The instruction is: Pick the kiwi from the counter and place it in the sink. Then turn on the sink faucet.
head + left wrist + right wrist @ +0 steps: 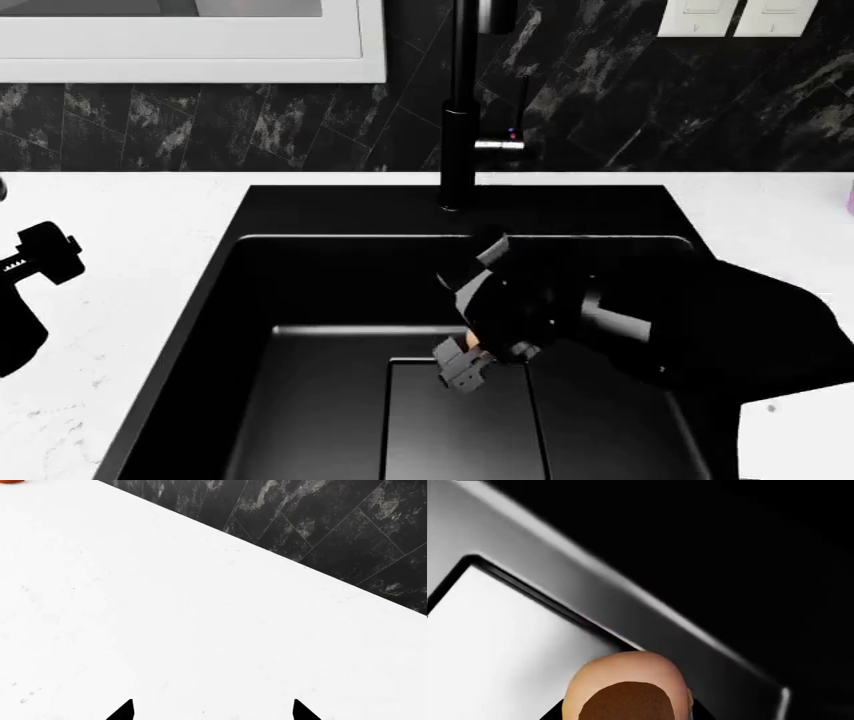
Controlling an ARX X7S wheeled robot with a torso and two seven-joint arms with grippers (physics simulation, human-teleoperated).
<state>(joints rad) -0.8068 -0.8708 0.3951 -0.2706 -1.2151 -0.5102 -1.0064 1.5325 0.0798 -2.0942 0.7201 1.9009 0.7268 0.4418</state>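
My right gripper (462, 366) is shut on the kiwi (626, 677), a tan-orange egg shape with a brown end that fills the space between the jaws. In the head view only a sliver of the kiwi (470, 344) shows. The gripper hangs inside the black sink (307, 290), above its drain plate (454, 425), which also shows in the right wrist view (500, 645). The black sink faucet (458, 120) stands behind the basin, its chrome lever (501, 145) pointing right. My left gripper (213, 706) is open and empty over the white counter (167, 620).
The left arm (34, 265) is over the counter left of the sink. A dark marbled tile wall (320, 525) backs the counter. An orange object (10, 481) lies at the edge of the left wrist view. A pink item (849, 195) is at the far right.
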